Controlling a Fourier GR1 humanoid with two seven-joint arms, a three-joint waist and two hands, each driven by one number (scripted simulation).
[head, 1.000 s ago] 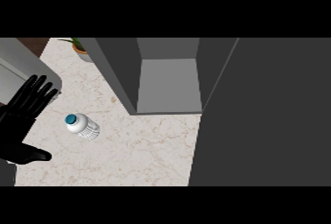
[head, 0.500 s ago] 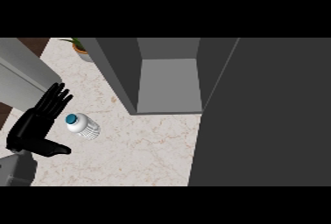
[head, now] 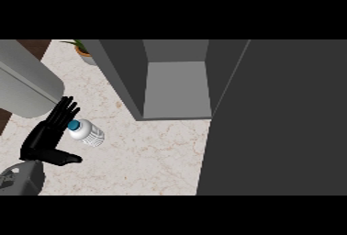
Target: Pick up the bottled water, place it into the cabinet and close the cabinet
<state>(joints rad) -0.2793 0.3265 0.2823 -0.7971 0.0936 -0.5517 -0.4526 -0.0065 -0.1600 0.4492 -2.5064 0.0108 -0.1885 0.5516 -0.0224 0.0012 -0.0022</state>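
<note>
The biggest thing is the dark grey cabinet [head: 176, 87]. It stands at the far edge of the worktop [head: 149, 156] and it is open, so its pale grey inside shows. Its door [head: 278, 119] is a wide dark panel that fills the right side of the view, from the far edge down to the near edge.

The worktop is pale stone with thin brown marks. A big light grey shape [head: 27, 85] lies over its far left corner.

The left robot hand [head: 46, 137] comes in over the near left corner on a grey forearm [head: 20, 179]. The hand is black. Its fingers are straight and point toward the far edge. Its thumb sticks out to the right. It holds nothing.

The bottled water [head: 89, 134] is near the left edge of the worktop, just to the right of the fingers and well apart from the cabinet. It is white with a blue cap [head: 73, 124], and the cap is right beside the fingers. It is hard to tell if they touch.

A small potted plant [head: 85, 49] sits at the far edge, left of the cabinet.
</note>
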